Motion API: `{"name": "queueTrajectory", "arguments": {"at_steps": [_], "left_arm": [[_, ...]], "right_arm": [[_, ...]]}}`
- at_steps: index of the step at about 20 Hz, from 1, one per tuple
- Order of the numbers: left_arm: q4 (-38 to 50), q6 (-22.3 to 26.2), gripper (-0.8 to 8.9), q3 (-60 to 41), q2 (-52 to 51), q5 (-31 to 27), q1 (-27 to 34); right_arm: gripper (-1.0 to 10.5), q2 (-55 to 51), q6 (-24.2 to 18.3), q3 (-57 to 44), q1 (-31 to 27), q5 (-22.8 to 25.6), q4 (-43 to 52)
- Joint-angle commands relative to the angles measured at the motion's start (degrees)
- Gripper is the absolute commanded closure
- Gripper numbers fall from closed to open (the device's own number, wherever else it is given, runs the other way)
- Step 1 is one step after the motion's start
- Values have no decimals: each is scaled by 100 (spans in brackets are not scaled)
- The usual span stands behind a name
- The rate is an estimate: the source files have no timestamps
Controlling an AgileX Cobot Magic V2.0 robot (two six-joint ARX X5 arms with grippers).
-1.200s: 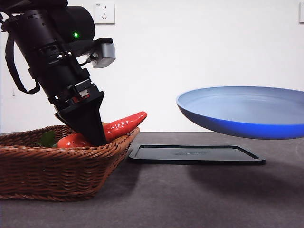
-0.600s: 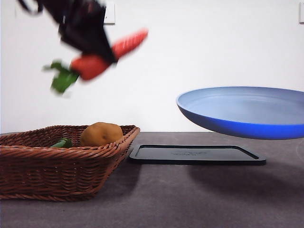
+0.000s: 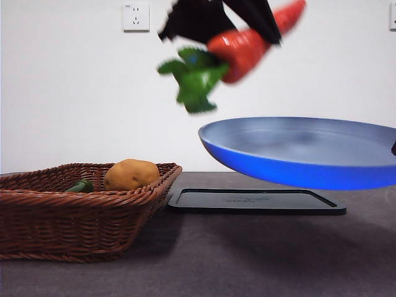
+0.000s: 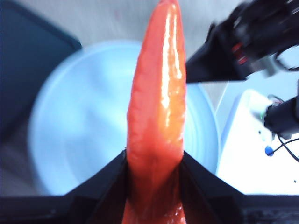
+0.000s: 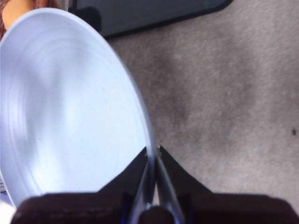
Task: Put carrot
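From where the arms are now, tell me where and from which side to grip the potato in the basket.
Grip the potato across its rounded middle, coming straight down from above. It sits low in the basket, whose wicker rim blocks a sideways approach, and its top bulges clear of that rim. Its lower part is hidden, so treat this as a likely best guess.

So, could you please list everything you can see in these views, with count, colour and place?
carrot: one, orange-red with green leaves, held in the air above the plate
plate: one, blue, held in the air above the tray
tray: one, black, flat on the table beside the basket
basket: one, brown wicker, on the table
potato: one, yellow-brown, in the basket
small green vegetable: one, in the basket beside the potato
wall sockets: two, white, on the wall
table: one, grey
left gripper: black fingers shut on the carrot
right gripper: black fingers clamping the plate's rim
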Motion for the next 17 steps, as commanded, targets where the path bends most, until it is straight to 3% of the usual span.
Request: {"name": "queueTrajectory", "arguments": {"at_steps": [1,3,8,11,17], "left_arm": [[-46,-267,720,81,337,-28,-149],[-111,-264,674,81,555,-28,-197],[-319,-247,666,81,874,-33,-299],[-332,-221,549,81,859,-9,-363],[-455,-271,542,83,549,-9,-363]], "right_arm": [[943,55,105,76,109,-17,35],[943,98,105,76,219,-17,4],[943,131,164,76,533,-17,-13],[943,131,210,76,584,-4,-70],[943,133,208,76,584,2,-280]]}}
